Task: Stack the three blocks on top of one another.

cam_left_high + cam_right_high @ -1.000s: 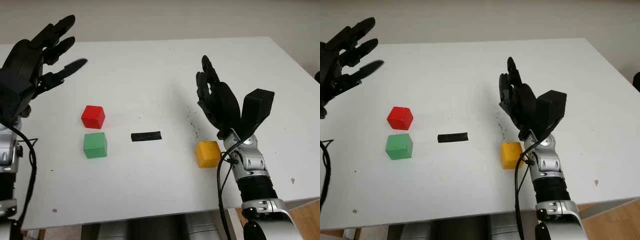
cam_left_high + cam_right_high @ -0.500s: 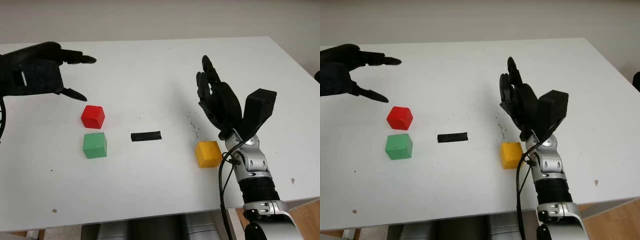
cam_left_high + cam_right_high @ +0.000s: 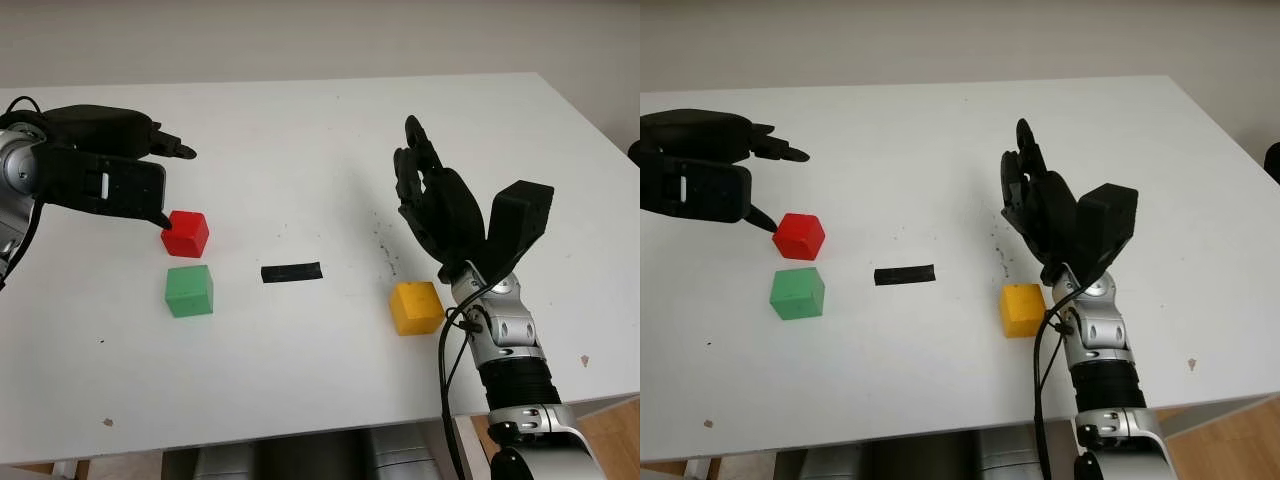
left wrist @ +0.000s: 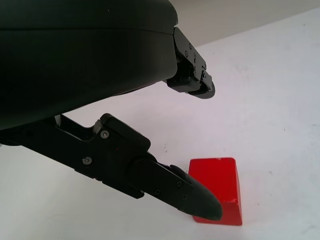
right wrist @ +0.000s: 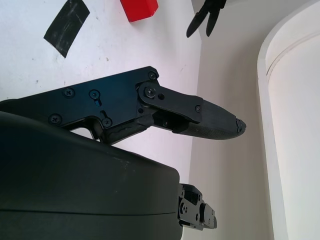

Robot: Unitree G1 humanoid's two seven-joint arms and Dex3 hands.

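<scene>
Well above the white tabletop (image 3: 300, 130), the left hand (image 3: 105, 170) hovers at centre-left with its digits spread and holding nothing — one fingertip appears just beside the red block (image 3: 186, 233), which lies just above the green block (image 3: 190, 290). A black tape strip (image 3: 292, 272) lies between them and the yellow block (image 3: 416, 307) at lower right — the right hand (image 3: 445, 215) stands upright, open, just above it.
</scene>
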